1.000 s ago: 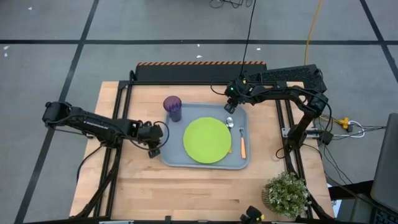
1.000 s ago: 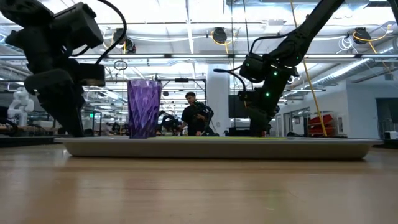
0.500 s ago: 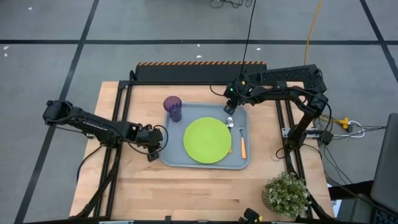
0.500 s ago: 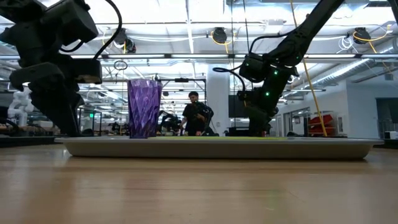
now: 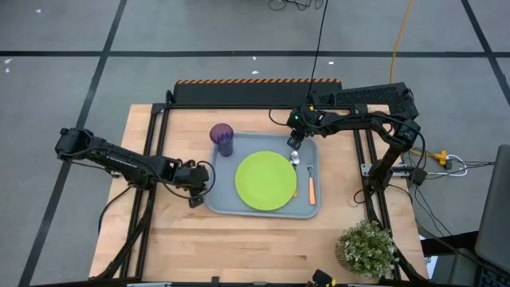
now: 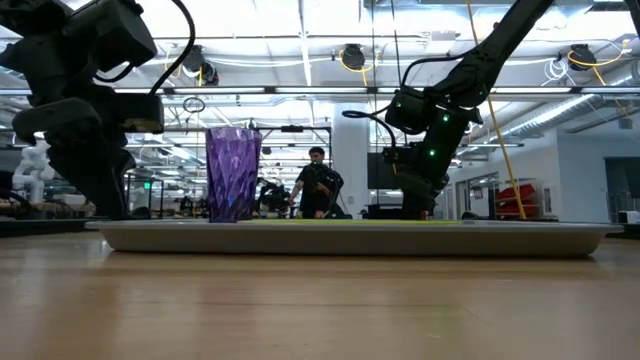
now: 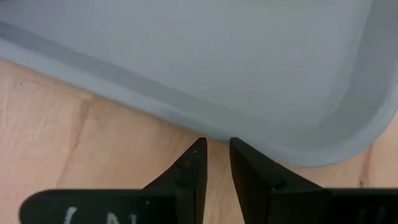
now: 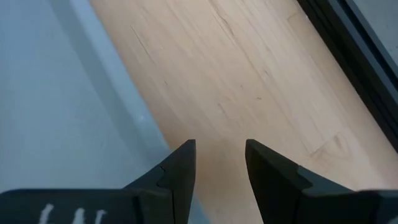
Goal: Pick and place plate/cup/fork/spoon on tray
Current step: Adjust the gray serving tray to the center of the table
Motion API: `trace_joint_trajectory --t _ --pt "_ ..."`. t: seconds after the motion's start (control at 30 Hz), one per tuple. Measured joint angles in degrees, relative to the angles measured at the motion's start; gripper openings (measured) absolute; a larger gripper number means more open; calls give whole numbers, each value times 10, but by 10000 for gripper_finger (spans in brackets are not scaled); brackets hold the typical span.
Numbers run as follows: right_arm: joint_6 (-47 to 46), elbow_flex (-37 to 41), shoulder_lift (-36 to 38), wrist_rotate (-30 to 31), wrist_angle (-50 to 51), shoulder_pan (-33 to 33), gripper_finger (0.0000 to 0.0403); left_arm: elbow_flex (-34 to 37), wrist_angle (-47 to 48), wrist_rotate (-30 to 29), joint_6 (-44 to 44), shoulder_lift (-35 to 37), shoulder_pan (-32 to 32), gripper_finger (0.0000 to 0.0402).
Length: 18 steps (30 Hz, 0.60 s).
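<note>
Plate point(image 5: 264, 180), cup point(image 5: 221, 137), fork point(image 5: 310, 182) and spoon point(image 5: 294, 156) all lay on tray point(image 5: 227, 203), mid-frame. Right gripper point(image 5: 293, 139) hovered above spoon, fingers narrowly parted, empty; left gripper point(image 5: 197, 191) likewise at tray's left edge. Best lifted straight up, clear of cutlery.

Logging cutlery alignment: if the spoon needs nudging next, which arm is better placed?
Right. The right gripper hangs just beside the spoon; the left gripper sits off the tray's opposite edge.
</note>
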State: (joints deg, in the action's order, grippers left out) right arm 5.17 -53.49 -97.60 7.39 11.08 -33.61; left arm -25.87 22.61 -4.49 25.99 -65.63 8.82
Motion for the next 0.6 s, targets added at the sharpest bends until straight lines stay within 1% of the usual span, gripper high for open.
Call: trace_joint_trajectory --t 0.17,0.33,0.43,0.6 --pt "0 1 0 -2 1 0 134 0 -16 0 -4 0 7 72" --pt "0 1 0 -9 -3 0 134 0 -53 0 -15 0 26 72" --pt "1 1 -1 -17 -11 0 134 0 -72 14 -23 0 37 72" --pt "2 1 -1 -17 -17 0 134 0 -50 18 -27 6 46 72"
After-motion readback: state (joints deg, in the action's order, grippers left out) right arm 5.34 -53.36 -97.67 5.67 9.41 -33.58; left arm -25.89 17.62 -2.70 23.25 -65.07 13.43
